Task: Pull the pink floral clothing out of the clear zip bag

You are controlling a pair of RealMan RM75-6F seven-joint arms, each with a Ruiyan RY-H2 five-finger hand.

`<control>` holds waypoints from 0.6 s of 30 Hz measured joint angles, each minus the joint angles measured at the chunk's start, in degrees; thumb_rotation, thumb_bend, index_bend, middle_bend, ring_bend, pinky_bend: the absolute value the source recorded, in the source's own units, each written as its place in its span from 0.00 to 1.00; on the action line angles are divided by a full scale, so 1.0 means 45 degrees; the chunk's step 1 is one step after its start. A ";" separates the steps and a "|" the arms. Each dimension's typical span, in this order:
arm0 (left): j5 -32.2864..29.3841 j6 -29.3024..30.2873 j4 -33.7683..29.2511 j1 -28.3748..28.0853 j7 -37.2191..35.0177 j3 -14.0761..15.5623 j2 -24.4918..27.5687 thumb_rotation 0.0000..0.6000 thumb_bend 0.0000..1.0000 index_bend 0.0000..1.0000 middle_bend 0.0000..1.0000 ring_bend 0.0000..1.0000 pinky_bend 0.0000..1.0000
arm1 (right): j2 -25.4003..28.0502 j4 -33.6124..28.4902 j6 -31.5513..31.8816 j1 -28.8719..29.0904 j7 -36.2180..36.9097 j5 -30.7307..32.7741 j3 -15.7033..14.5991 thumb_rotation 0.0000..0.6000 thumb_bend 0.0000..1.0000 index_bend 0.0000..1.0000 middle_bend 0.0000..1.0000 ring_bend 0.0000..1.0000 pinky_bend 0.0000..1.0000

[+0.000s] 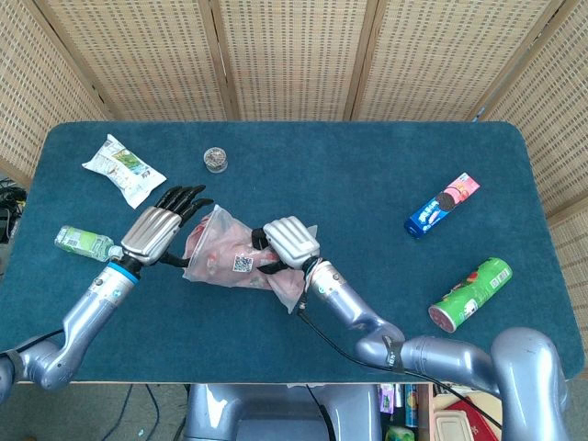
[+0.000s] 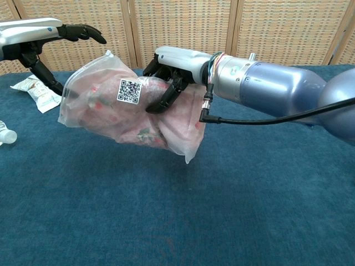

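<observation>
- The crinkled clear plastic zip bag [image 2: 128, 108] of pink floral clothing [image 2: 105, 105] hangs above the blue felt table [image 1: 367, 175], its opening hard to make out.
- The right hand [image 1: 288, 243] grips the bag's top.
- The left hand [image 1: 162, 230], fingers spread, reaches its end; contact is unclear.

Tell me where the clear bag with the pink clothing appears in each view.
Head view: the clear bag is left of centre, between the two hands.
Chest view: the clear bag is upper left of centre, lifted off the table.
Shared landmark: the square code label on the bag.
</observation>
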 measured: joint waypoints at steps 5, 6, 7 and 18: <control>-0.0314 0.0118 0.0106 -0.0199 0.0383 0.0024 -0.0289 1.00 0.06 0.20 0.00 0.00 0.00 | -0.0105 0.0143 0.0010 0.0118 -0.0078 0.0304 0.0056 1.00 0.79 0.61 0.68 0.57 0.48; -0.0357 0.0201 0.0114 -0.0194 0.0403 0.0032 -0.0312 1.00 0.06 0.21 0.00 0.00 0.00 | -0.0073 0.0130 0.0018 0.0109 -0.0073 0.0337 0.0055 1.00 0.79 0.61 0.68 0.57 0.48; -0.0423 0.0271 0.0119 -0.0186 0.0402 0.0042 -0.0329 1.00 0.06 0.22 0.00 0.00 0.00 | -0.0037 0.0120 0.0031 0.0096 -0.0069 0.0361 0.0050 1.00 0.79 0.61 0.68 0.57 0.48; -0.0602 0.0799 0.0272 -0.0009 0.0307 0.0371 -0.0279 1.00 0.06 0.22 0.00 0.00 0.00 | 0.0225 0.0018 0.0191 -0.0046 -0.0069 0.0552 -0.0073 1.00 0.79 0.61 0.68 0.57 0.48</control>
